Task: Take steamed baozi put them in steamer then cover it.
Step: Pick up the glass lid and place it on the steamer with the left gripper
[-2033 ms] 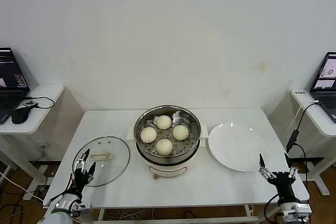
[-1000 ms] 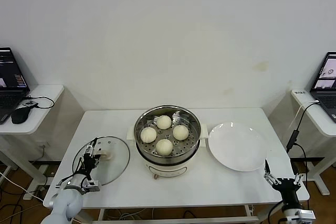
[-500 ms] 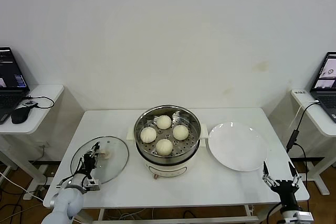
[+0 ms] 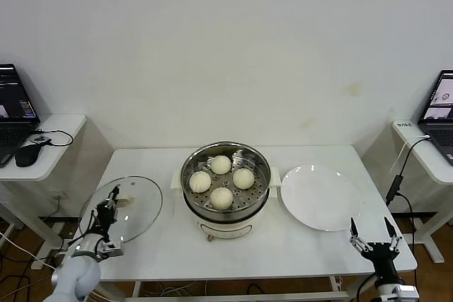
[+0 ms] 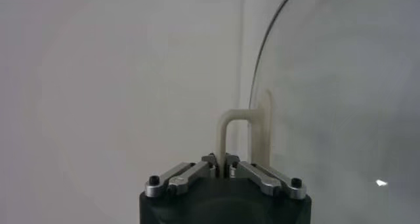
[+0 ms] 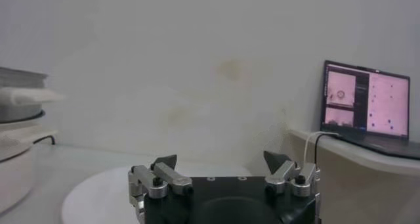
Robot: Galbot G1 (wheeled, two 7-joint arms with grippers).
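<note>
Overhead, I see a white table against a plain white wall, with side desks carrying a laptop at left and another laptop at right. The steamer sits mid-table with four steamed baozi on its tray, and a white plate lies beside it. My left gripper is clamped on the handle of the cover. Compared with a second ago, the cover has tilted up and shifted toward the table's left edge. My right gripper hangs spread apart near the front right corner.
</note>
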